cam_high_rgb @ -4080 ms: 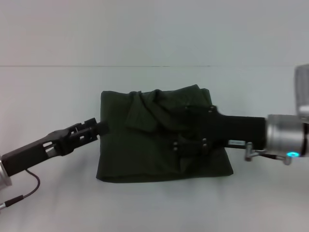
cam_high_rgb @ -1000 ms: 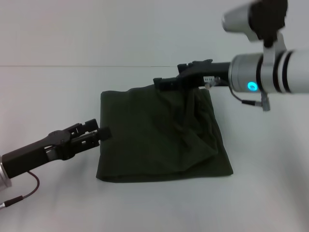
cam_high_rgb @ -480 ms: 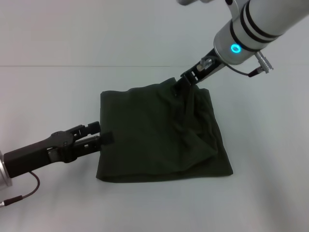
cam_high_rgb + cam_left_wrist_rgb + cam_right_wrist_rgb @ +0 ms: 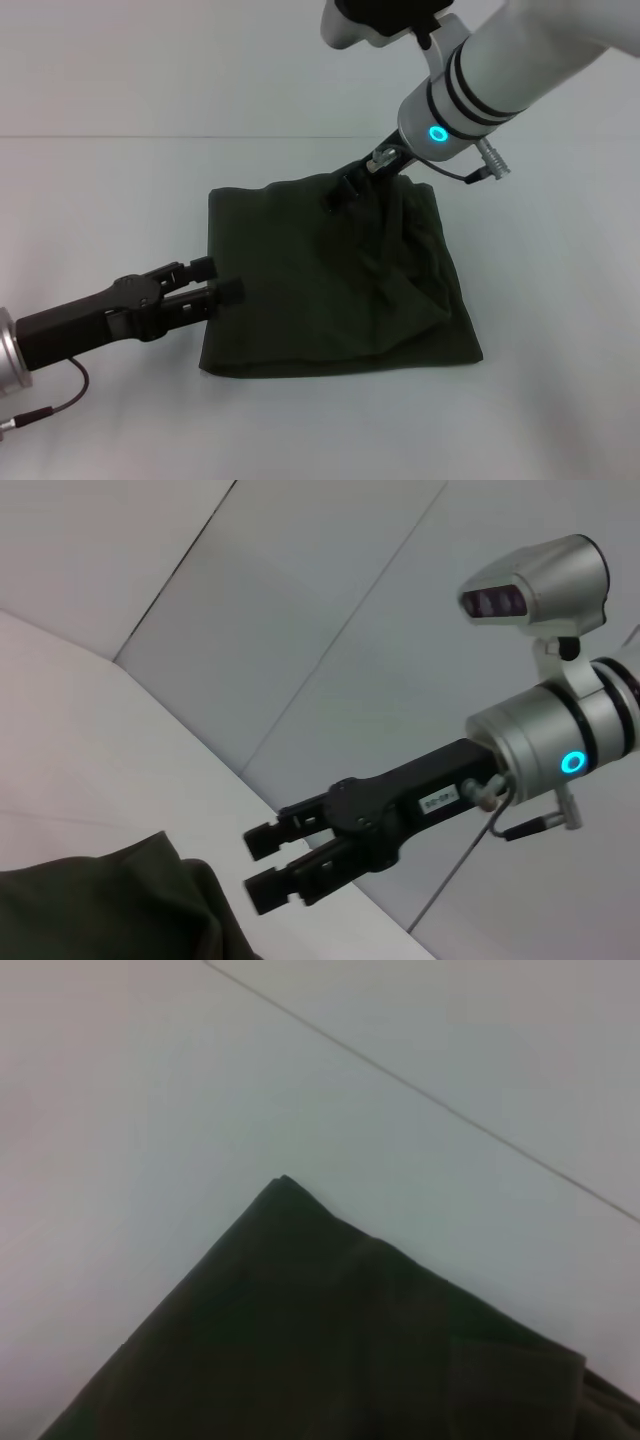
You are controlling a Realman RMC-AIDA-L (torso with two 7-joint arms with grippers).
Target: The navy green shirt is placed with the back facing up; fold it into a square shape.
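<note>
One navy green shirt (image 4: 330, 285), two tools, white surface (image 4: 540, 300).
Shirt lies folded roughly square, mid-surface. Left tool (image 4: 222, 281) is open and empty at the shirt's left edge, slightly lower than before. Right tool (image 4: 338, 195) is open and empty over the far edge; its arm has swung up steeper.

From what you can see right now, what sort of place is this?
Probably a robot test bench rather than a home: a bare white table against a plain wall, one folded dark green shirt on it, and two robot arms, the left pincer at its edge, the right pincer above its far side.
</note>
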